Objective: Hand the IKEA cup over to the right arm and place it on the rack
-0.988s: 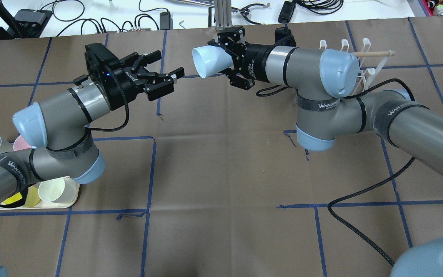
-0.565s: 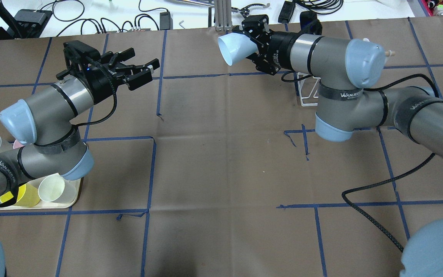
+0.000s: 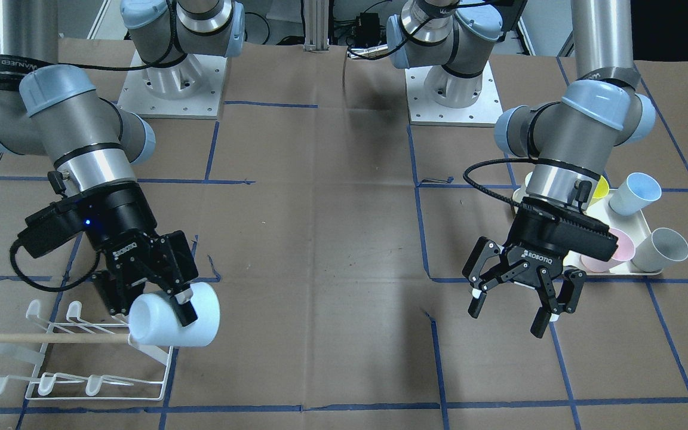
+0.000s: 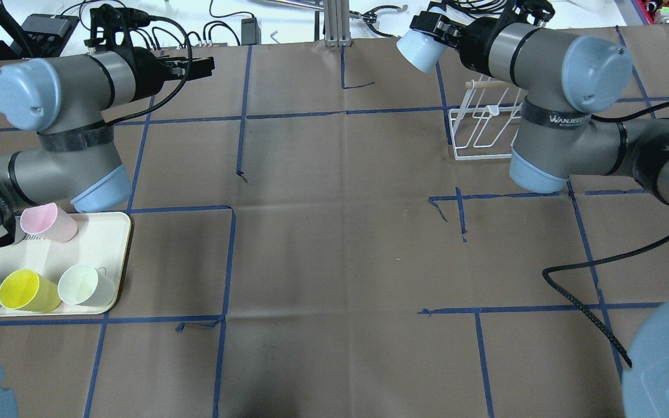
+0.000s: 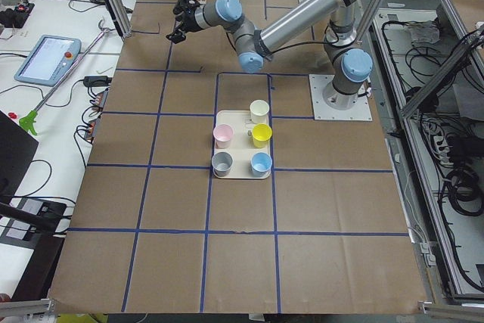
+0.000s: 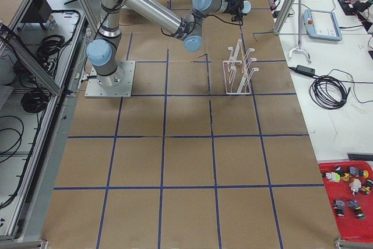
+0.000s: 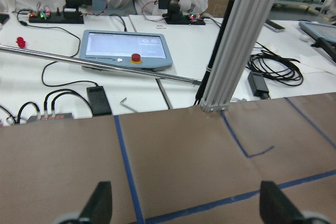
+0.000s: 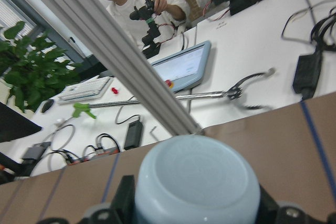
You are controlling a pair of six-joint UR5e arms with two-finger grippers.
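Observation:
My right gripper is shut on a pale blue cup and holds it on its side above the table. The cup sits at the end of the white wire rack, close to the tip of the rack's wooden dowel. The front view shows the same gripper, cup and rack. The cup's closed base fills the right wrist view. My left gripper is open and empty, far off at the left; its fingers stand wide apart.
A cream tray at the near left holds several cups: pink, yellow and pale green. A black cable loops over the table near the right arm. Cables and devices lie past the far edge.
My right arm has carried the cup right and away, up to the rack's end. My left gripper, empty, has drawn back to the left and toward the far edge.

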